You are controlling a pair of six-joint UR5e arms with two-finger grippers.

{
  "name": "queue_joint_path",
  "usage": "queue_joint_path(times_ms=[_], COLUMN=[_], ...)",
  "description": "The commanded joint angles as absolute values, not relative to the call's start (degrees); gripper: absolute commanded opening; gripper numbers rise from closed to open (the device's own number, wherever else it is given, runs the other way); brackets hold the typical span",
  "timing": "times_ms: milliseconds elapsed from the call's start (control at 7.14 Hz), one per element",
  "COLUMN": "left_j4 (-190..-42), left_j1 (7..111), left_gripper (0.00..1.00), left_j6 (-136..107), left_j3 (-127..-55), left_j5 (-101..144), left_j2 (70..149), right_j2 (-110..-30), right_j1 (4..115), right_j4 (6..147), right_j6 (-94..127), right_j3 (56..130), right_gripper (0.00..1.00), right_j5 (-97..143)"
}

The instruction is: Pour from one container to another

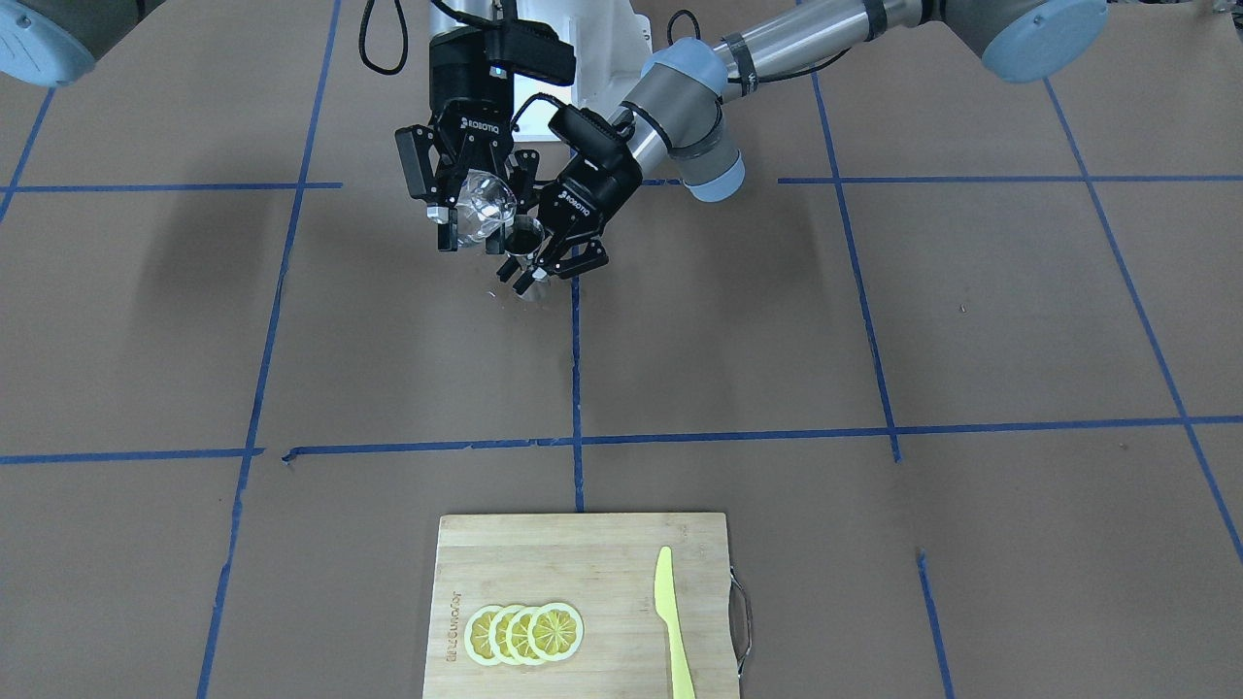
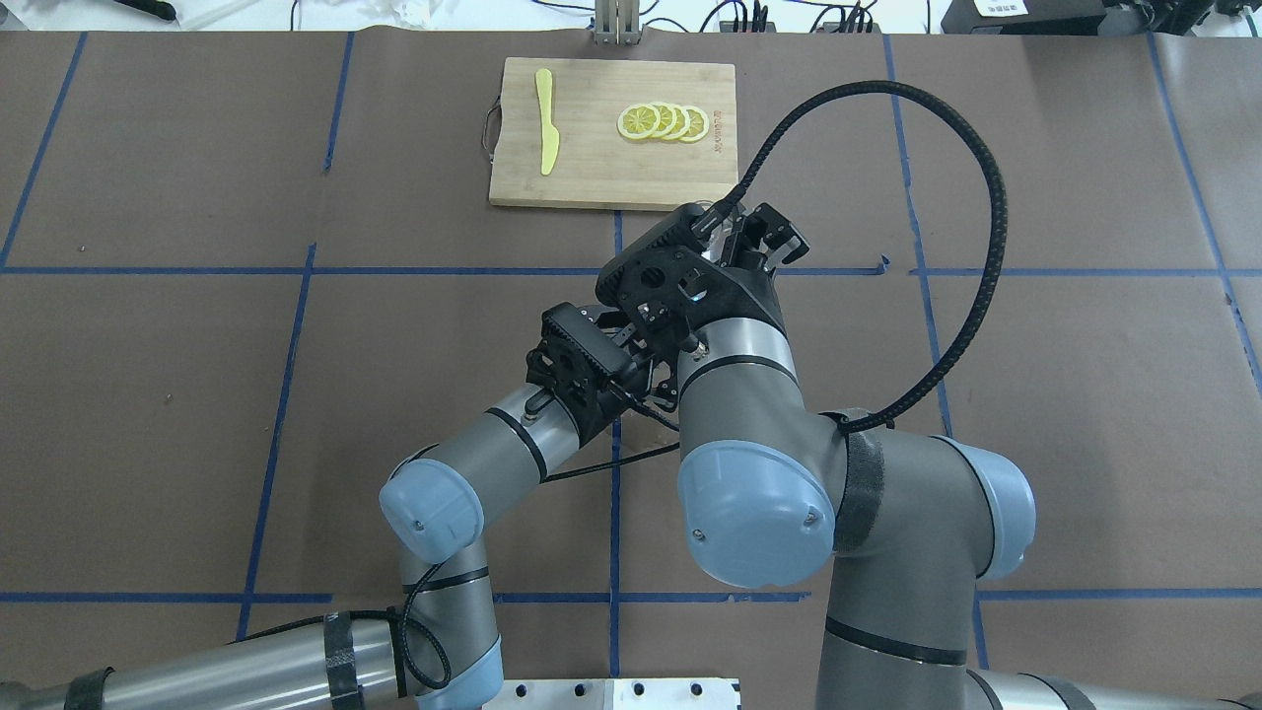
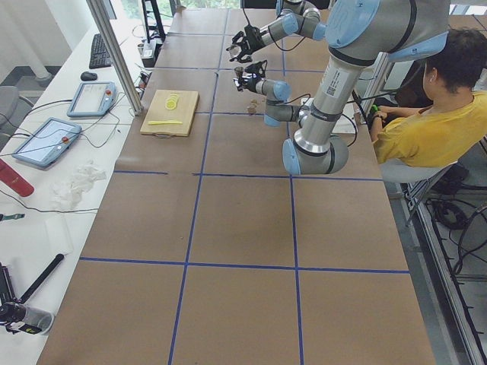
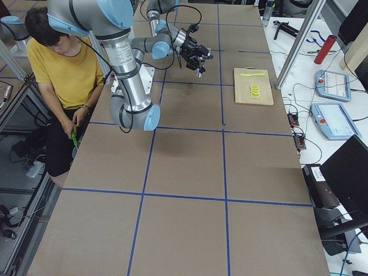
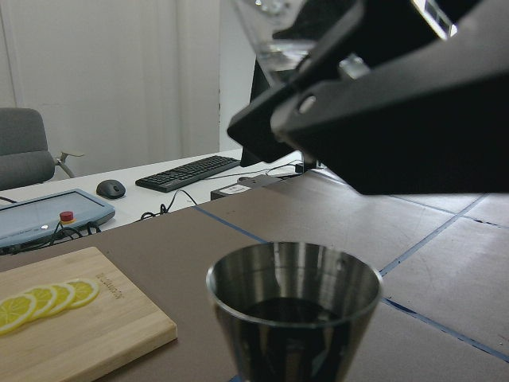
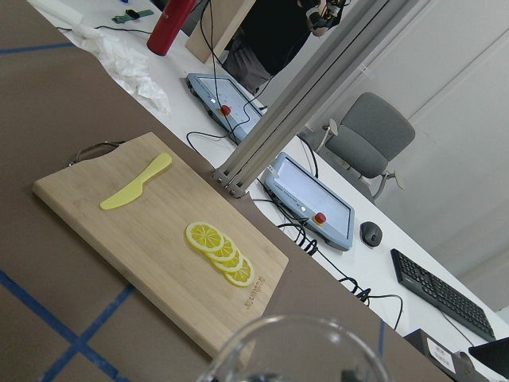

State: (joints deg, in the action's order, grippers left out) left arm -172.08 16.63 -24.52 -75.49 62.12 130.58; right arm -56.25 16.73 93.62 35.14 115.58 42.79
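Note:
The clear glass cup (image 1: pixel 483 206) hangs tilted above the table, with my right gripper (image 1: pixel 476 218) shut on it. Its mouth leans toward the steel jigger (image 1: pixel 525 238), which stands just beside and below it. My left gripper (image 1: pixel 540 264) is shut on the jigger at its waist. In the left wrist view the jigger (image 5: pixel 294 306) looks dark inside, and the glass cup (image 5: pixel 270 32) sits above it between the right gripper's black fingers (image 5: pixel 382 103). The right wrist view shows only the cup's rim (image 6: pixel 294 350). From overhead, my right gripper (image 2: pixel 744 237) shows and the right wrist hides the left gripper.
A wooden cutting board (image 1: pixel 583 573) lies at the table's far edge from the robot, with lemon slices (image 1: pixel 524 633) and a yellow knife (image 1: pixel 670 621) on it. A seated person in a yellow shirt (image 3: pixel 426 129) is behind the robot's base. Blue tape lines cross the brown table.

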Motion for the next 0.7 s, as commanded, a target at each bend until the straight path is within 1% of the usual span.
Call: queue_joint_path(times_ms=[0,140,280,560], left_j4=[-172.2,-172.1,-171.7,-171.7], left_j1=[19.1,22.1,24.8,28.5], left_gripper=[0.00,0.00,0.00,0.00], left_j6=[-24.8,-25.1,-25.4,-26.3], left_j3=[-75.5,-75.6,-76.9,-84.1], left_j5=[61.9,62.0,62.0,62.0], left_j2=[130.3,129.9,128.9,121.0], right_j2=[-59.0,-60.5,-63.2,-69.7], right_j1=[17.9,18.9,19.5,20.6], right_j4=[88.3,88.2,88.2,84.5], right_j6=[41.8,46.1,50.5,59.3], right_j3=[115.8,116.7,119.1,119.5], right_gripper=[0.00,0.00,0.00,0.00], right_j5=[44.3,46.1,47.4,47.5])
